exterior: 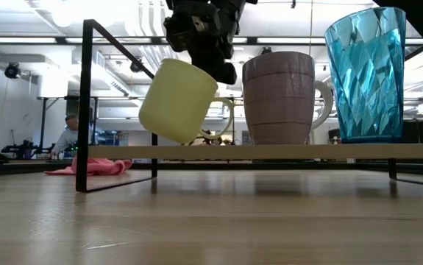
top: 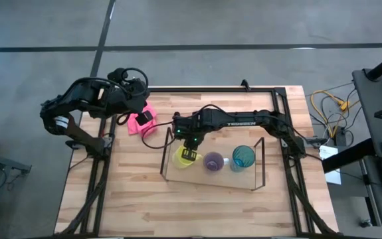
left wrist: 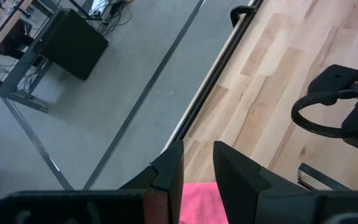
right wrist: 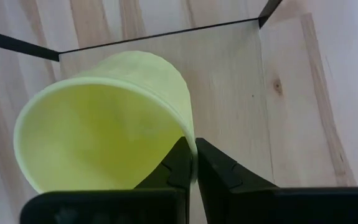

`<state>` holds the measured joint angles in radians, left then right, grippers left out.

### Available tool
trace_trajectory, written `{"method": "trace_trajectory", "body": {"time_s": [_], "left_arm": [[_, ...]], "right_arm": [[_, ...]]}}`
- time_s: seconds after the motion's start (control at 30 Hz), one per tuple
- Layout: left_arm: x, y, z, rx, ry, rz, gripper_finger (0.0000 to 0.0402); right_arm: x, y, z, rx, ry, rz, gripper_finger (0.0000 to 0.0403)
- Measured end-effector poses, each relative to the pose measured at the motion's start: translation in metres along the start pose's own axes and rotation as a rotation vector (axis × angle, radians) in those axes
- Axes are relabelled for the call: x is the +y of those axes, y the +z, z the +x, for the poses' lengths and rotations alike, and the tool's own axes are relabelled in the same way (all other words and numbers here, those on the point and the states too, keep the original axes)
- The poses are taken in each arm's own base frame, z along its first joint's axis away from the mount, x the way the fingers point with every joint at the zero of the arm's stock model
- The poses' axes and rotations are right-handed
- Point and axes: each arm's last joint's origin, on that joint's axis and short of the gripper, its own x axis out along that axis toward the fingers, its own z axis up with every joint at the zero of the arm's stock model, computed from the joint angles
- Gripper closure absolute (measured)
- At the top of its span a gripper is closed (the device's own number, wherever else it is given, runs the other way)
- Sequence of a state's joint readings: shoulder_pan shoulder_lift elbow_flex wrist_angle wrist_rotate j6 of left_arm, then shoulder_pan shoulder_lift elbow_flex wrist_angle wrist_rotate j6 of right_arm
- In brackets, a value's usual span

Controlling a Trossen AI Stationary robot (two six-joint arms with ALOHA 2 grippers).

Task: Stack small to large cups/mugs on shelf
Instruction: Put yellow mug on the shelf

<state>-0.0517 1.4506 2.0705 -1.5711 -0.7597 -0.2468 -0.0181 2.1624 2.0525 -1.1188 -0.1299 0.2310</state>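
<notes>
Wooden table [top: 144, 192]: shelf [exterior: 270, 152] carries mug [exterior: 281, 99] and tumbler [exterior: 365, 73]. Right gripper [right wrist: 194, 163], clamped on yellow mug [exterior: 178, 101] rim, holds it tilted above shelf's left end, unplaced. Left gripper [left wrist: 197, 180] waits open over pink cloth [top: 137, 119].

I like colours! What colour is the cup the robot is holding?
Yellow. The cup shows best in the low view, tilted above the shelf.

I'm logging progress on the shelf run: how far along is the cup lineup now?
Done: the purple mug and teal tumbler stand upright on the shelf. In hand: the right pincer grips the yellow mug by its rim, tilted above the shelf's open end. Left: set it down and let go. The left pincer waits over the pink cloth.
</notes>
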Motion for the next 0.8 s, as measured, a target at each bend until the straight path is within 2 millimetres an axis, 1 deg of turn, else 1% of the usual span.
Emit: {"method": "trace_trajectory", "body": {"time_s": [0.8], "left_arm": [[-0.0001, 0.0000, 0.0000, 0.000, 0.000, 0.000, 0.0329]], "right_arm": [[0.0004, 0.0011, -0.0010, -0.013, 0.003, -0.001, 0.0390]]}}
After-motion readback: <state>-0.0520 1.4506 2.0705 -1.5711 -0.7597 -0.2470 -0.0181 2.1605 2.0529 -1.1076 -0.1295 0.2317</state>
